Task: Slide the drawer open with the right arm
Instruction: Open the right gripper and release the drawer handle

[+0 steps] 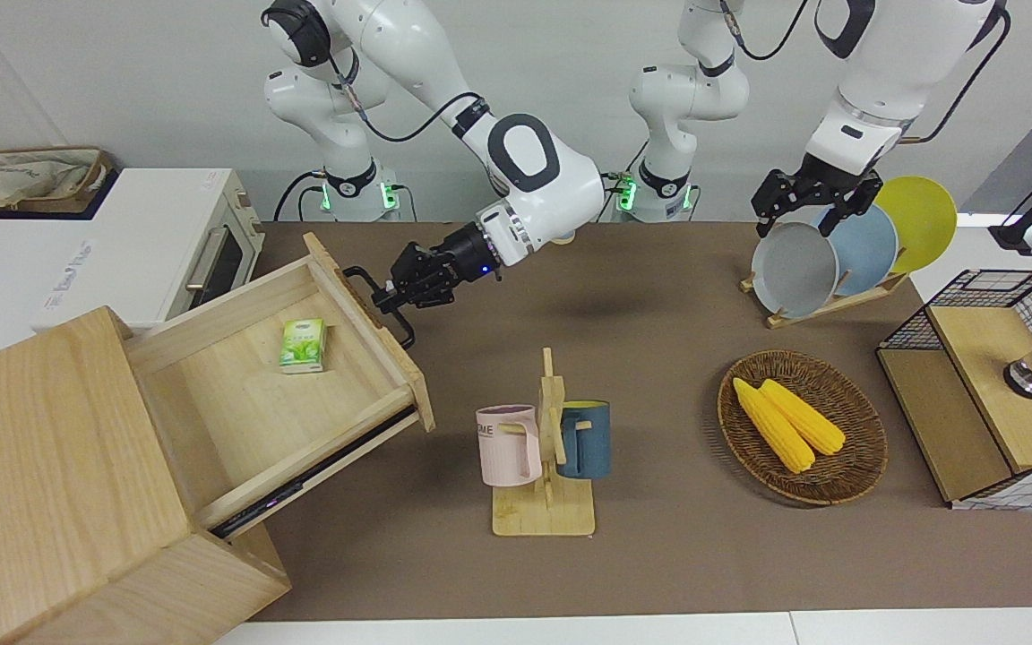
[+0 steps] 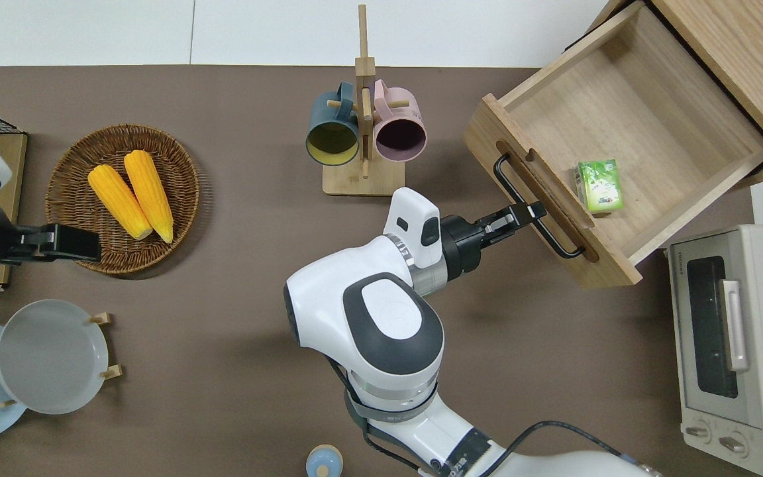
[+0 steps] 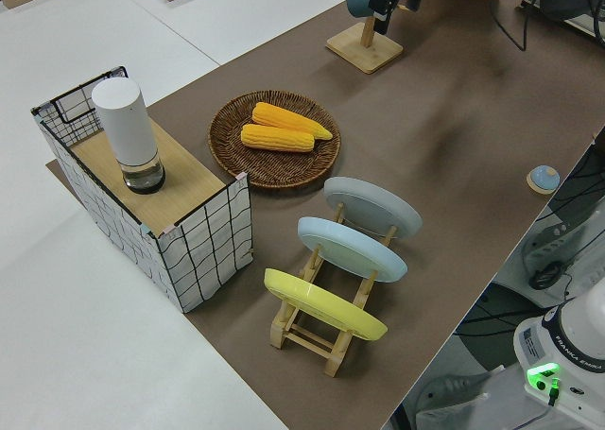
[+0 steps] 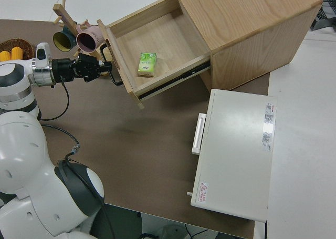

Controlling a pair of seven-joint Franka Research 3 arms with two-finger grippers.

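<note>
The light-wood drawer (image 1: 238,403) (image 2: 646,112) (image 4: 157,39) stands pulled far out of the big pale wooden box (image 1: 50,448) (image 4: 247,18) at the right arm's end of the table. A small green carton (image 1: 303,346) (image 2: 599,185) lies inside it. My right gripper (image 1: 386,296) (image 2: 528,212) (image 4: 105,66) is shut on the black loop handle (image 1: 401,330) (image 2: 508,184) on the drawer front, gripping it near its middle. The left arm is parked, its gripper (image 1: 804,215) open.
A white toaster oven (image 1: 167,242) (image 2: 732,344) sits beside the box, nearer to the robots. A mug stand (image 1: 545,448) (image 2: 363,126) with two mugs stands close to the drawer front. A basket (image 1: 856,475) of corn, a plate rack (image 1: 825,260) and a wire-mesh rack (image 1: 982,394) occupy the left arm's end.
</note>
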